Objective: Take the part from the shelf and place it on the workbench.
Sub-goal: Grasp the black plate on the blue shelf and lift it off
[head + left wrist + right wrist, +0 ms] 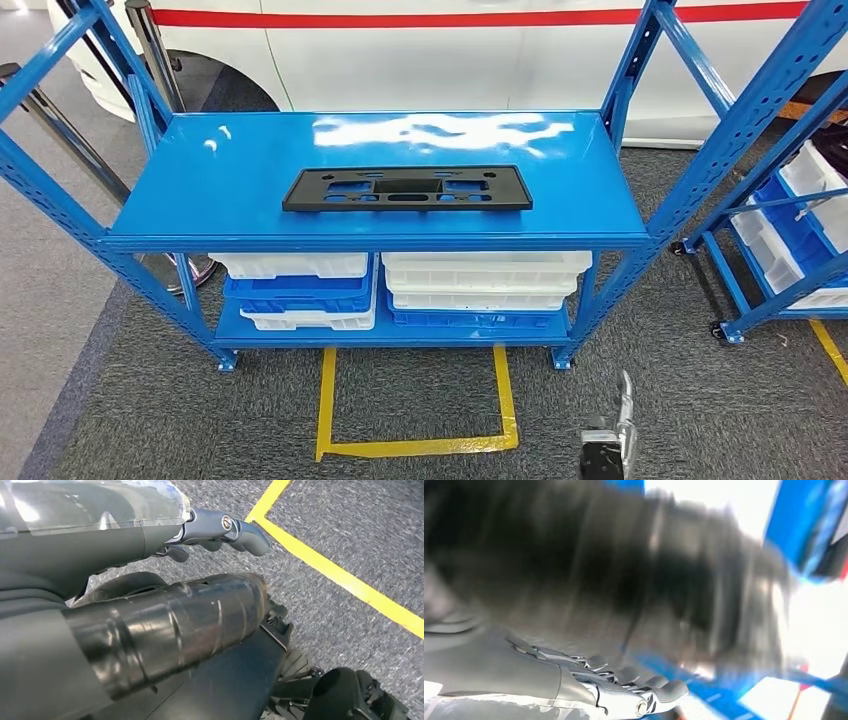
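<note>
My left robot hand (220, 530) hangs over the grey floor (350, 525), fingers open, holding nothing.
My right robot hand (624, 690) is open, holding nothing. The black part (407, 188) lies flat on the blue shelf (220, 190).

You see a black part (407, 188) on a glossy blue shelf (230, 190), white and blue trays (300, 290) beneath, yellow tape (415, 445) on grey carpet (150, 420), and a red stripe (400, 17) on the far white car (430, 60).
</note>
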Robot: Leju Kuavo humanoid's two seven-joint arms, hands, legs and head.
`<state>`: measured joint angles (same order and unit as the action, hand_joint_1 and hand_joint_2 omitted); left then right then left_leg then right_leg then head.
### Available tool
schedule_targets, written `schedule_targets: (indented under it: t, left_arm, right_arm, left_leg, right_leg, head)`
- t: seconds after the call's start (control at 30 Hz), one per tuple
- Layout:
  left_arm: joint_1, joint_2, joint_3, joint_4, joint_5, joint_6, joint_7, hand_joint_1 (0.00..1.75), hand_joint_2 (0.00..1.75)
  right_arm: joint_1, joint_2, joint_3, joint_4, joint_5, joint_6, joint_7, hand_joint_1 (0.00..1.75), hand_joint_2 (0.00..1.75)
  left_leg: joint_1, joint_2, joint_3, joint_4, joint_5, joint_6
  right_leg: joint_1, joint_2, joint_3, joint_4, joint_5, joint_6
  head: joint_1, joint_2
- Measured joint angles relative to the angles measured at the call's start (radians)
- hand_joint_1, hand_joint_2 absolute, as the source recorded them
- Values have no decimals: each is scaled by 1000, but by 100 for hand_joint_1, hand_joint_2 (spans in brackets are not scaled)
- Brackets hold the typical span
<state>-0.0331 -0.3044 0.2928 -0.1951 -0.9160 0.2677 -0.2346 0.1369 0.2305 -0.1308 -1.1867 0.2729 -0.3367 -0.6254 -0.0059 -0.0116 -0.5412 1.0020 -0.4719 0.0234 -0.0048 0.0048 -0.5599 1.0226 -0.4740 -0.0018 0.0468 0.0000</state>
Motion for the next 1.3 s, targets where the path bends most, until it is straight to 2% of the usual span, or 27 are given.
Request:
schedule_targets:
  t: [0.13, 0.23, 0.3, 0.37, 0.43, 0.47, 0.5, 0.53, 0.6, 0.63, 0.67, 0.77, 0.83, 0.87, 0.93, 0.97, 1.0, 1.03, 1.1, 1.13, 1.17, 1.23, 1.3]
  left_arm:
    - [-2, 1, -28, 0, -2, -19, 1, 0, 0]
    - [-3, 2, -40, 0, -6, -32, 2, 0, 0]
    - [-4, 2, -46, 0, -10, -36, 2, 0, 0]
    - [-4, 2, -52, 0, -15, -38, 1, 0, 0]
    - [-5, 2, -58, 0, -19, -41, 1, 0, 0]
    - [-5, 2, -60, 0, -19, -42, 1, 0, 0]
    - [-6, 2, -62, 0, -20, -44, 1, 0, 0]
    - [-6, 2, -63, 0, -21, -46, 1, 0, 0]
    - [-8, 2, -64, 0, -25, -51, 3, 0, 0]
    - [-9, 2, -64, 0, -27, -53, 3, 0, 0]
    - [-10, 3, -65, 0, -30, -55, 4, 0, 0]
    - [-12, 3, -68, 0, -37, -59, 5, 0, 0]
    - [-13, 3, -70, 0, -38, -61, 5, 0, 0]
    - [-13, 3, -72, 0, -39, -62, 5, 0, 0]
    - [-13, 3, -74, 0, -39, -64, 7, 0, 0]
    - [-13, 3, -74, 0, -39, -65, 8, 0, 0]
    - [-13, 3, -74, 0, -39, -65, 9, 0, 0]
    - [-13, 3, -74, 0, -40, -65, 10, 0, 0]
    - [-13, 3, -74, 0, -42, -63, 12, 0, 0]
    - [-13, 4, -74, 0, -43, -62, 13, 0, 0]
    - [-13, 4, -74, 0, -44, -62, 14, 0, 0]
    - [-13, 4, -74, 0, -46, -61, 15, 0, 0]
    - [-13, 3, -74, 0, -47, -62, 16, 0, 0]
  right_arm:
    - [34, -44, 181, -79, -33, -57, 3, 0, 175]
    - [49, -69, 278, -119, -42, -100, 3, 0, 175]
    - [57, -85, 327, -144, -41, -122, 3, 0, 175]
    - [63, -104, 372, -165, -37, -145, 6, 0, 175]
    - [70, -124, 408, -179, -33, -161, 10, 0, 175]
    - [74, -132, 421, -183, -32, -165, 12, 0, 175]
    - [77, -140, 432, -187, -31, -169, 14, 0, 175]
    - [80, -148, 443, -191, -30, -176, 17, 0, 175]
    - [81, -162, 467, -200, -22, -199, 26, 0, 175]
    - [81, -169, 481, -205, -15, -216, 31, 0, 175]
    - [82, -176, 496, -210, -7, -233, 36, 0, 175]
    - [85, -194, 535, -225, 7, -269, 48, 0, 175]
    - [86, -202, 552, -236, 11, -281, 52, 0, 175]
    - [87, -205, 559, -240, 12, -286, 55, 0, 175]
    - [89, -212, 572, -246, 13, -297, 61, 0, 175]
    - [91, -217, 578, -247, 13, -305, 65, 0, 175]
    - [92, -222, 584, -249, 12, -313, 69, 0, 175]
    - [93, -227, 592, -251, 11, -323, 74, 0, 175]
    - [94, -237, 608, -259, 7, -342, 83, 0, 175]
    - [94, -241, 616, -263, 5, -348, 87, 0, 175]
    - [94, -245, 624, -266, 4, -352, 90, 0, 175]
    - [95, -253, 636, -270, 3, -356, 93, 0, 175]
    - [95, -260, 645, -275, 3, -357, 95, 0, 175]
  left_leg:
    - [-1, -1, 0, 3, -1, 2]
    - [-6, -2, -4, 6, -4, 15]
    - [0, -2, 6, -14, 5, 23]
    - [8, -1, 17, -31, 15, 29]
    - [7, -1, 18, -33, 15, 31]
    - [8, -1, 18, -31, 14, 30]
    - [9, -3, 19, -29, 11, 27]
    - [11, -5, 20, -25, 7, 23]
    - [15, -8, 22, -13, -6, 12]
    - [15, -10, 20, -4, -14, 4]
    - [14, -11, 19, 2, -21, -3]
    - [14, -12, 20, 5, -29, -21]
    - [17, -7, 12, 35, -49, -30]
    - [18, -3, -8, 78, -73, -34]
    - [18, 1, -80, 213, -133, -38]
    - [18, 2, -117, 272, -150, -38]
    - [18, 3, -139, 300, -147, -37]
    - [18, 3, -143, 291, -123, -33]
    - [16, 4, -99, 169, -38, -21]
    - [13, 5, -71, 104, -8, -14]
    - [10, 6, -51, 56, 9, -9]
    - [4, 6, -40, 30, 9, -3]
    - [7, 4, -34, 20, 13, 3]
  right_leg:
    - [-2, -1, 0, -2, 1, 1]
    - [-8, -2, 2, -8, 3, 11]
    - [-7, -3, 2, -1, -3, 18]
    - [-8, -3, -27, 66, -45, 24]
    - [-12, -3, -91, 191, -104, 31]
    - [-15, -3, -118, 240, -117, 35]
    - [-18, -4, -131, 257, -110, 38]
    - [-22, -4, -124, 234, -83, 42]
    - [-28, -3, -68, 110, -14, 47]
    - [-27, 0, -44, 57, 5, 44]
    - [-27, 2, -30, 27, 11, 39]
    - [-21, 5, -26, 21, 3, 11]
    - [-22, 2, -20, 18, 2, -3]
    - [-22, 0, -17, 16, 1, -9]
    - [-19, -4, -14, 16, -3, -16]
    - [-16, -6, -13, 16, -5, -18]
    - [-14, -7, -10, 16, -8, -20]
    - [-12, -7, -7, 17, -11, -20]
    - [-9, -6, 4, 16, -18, -19]
    - [-6, -6, 9, 17, -22, -16]
    - [-5, -6, 12, 17, -26, -11]
    - [-4, -6, 15, 15, -30, 0]
    - [-6, -7, 18, 14, -33, 11]
  head:
    - [0, 0]
    - [0, 0]
    - [0, 0]
    - [1, 0]
    - [1, 0]
    - [1, 0]
    - [1, 0]
    - [1, 0]
    - [1, 0]
    - [1, 0]
    - [1, 0]
    - [0, 0]
    - [0, 0]
    - [-1, 0]
    - [-1, 0]
    - [-1, 0]
    - [-1, 0]
    - [-1, 0]
    - [-1, 0]
    - [-1, 0]
    - [-1, 0]
    - [-1, 0]
    - [0, 0]
